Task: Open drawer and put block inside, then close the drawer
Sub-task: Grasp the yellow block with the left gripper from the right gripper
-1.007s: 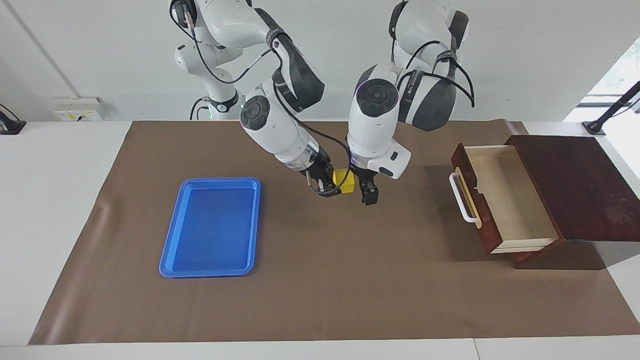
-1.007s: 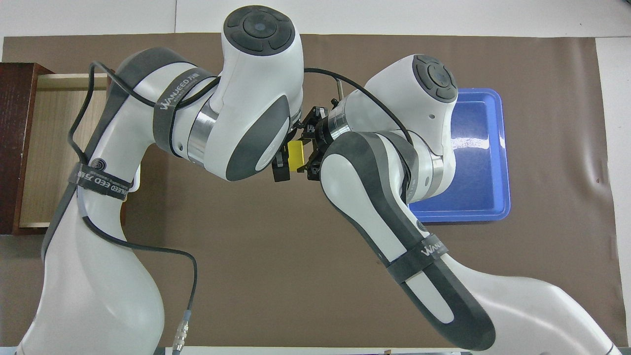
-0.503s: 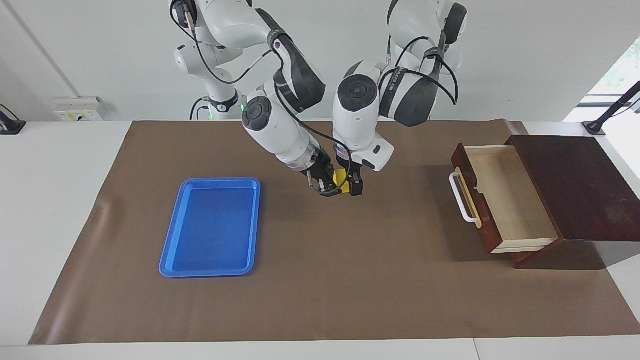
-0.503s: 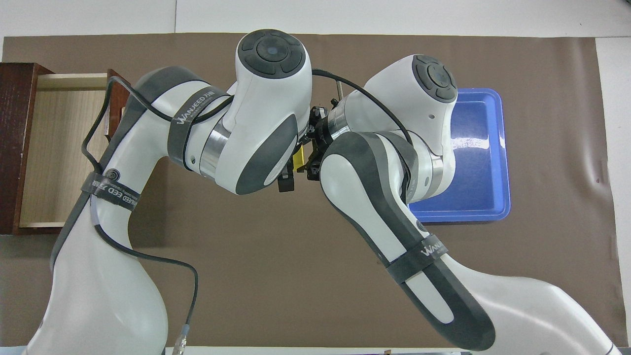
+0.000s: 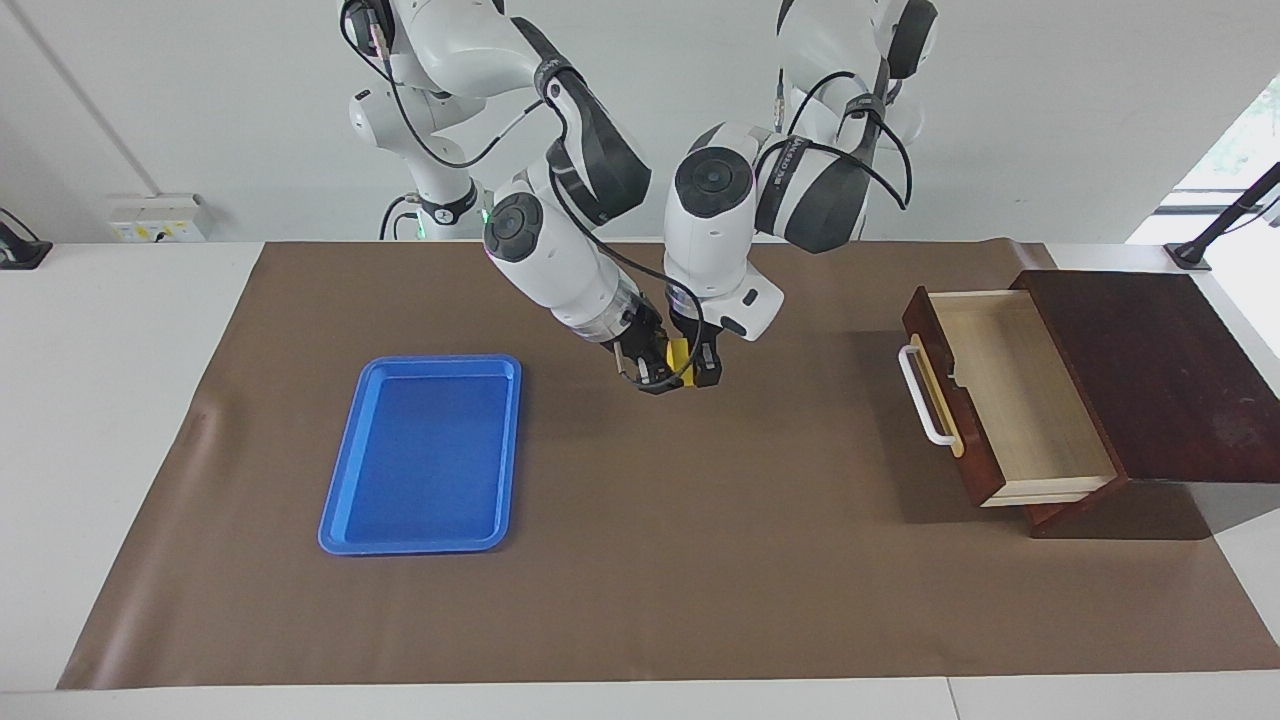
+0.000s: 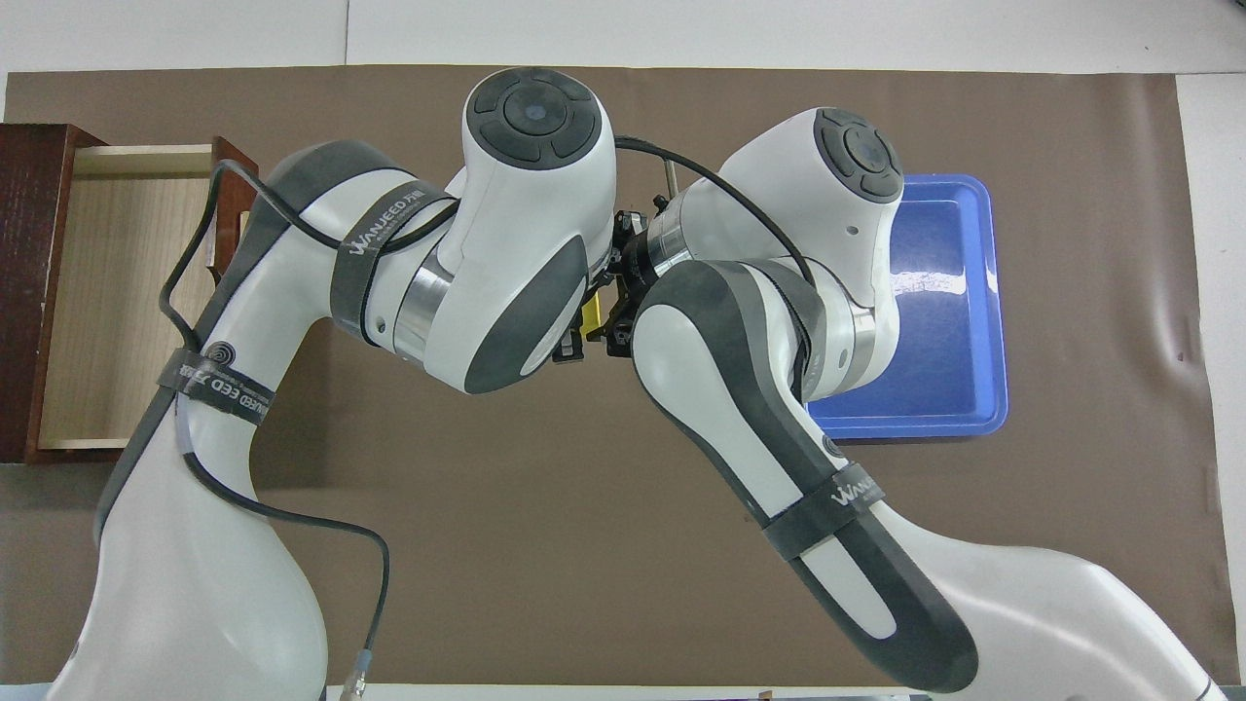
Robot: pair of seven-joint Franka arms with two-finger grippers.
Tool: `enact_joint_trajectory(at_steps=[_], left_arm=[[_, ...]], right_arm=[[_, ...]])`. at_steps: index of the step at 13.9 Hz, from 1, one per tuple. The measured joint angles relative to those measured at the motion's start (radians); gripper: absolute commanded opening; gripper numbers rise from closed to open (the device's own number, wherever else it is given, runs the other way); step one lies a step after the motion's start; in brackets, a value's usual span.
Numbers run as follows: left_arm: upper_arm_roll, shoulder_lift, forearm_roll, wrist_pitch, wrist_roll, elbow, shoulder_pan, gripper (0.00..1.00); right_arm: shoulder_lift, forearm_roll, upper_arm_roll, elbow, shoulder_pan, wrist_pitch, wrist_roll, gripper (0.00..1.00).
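Over the middle of the brown-covered tabletop: small yellow cube block, gripped by right pincer, left pincer closing around it too. Flat blue plastic tray toward right arm's end. Open reddish-brown wooden drawer toward left arm's end.

A robotics lab is showing here. Two white arms are standing at a table lying under a brown mat, with a bare wall behind them.
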Motion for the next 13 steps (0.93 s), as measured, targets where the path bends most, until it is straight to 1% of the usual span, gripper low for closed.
enact_joint_trajectory(at_steps=[1,13], left_arm=[[-0.001,-0.001,0.002,0.004,0.013,-0.002,-0.001,0.00],[0.000,-0.002,0.002,0.013,0.015,-0.003,-0.001,0.00]], right_arm=[[0.000,0.000,-0.001,0.001,-0.001,-0.003,0.001,0.00],[0.000,0.000,-0.002,0.002,-0.002,0.001,0.001,0.00]])
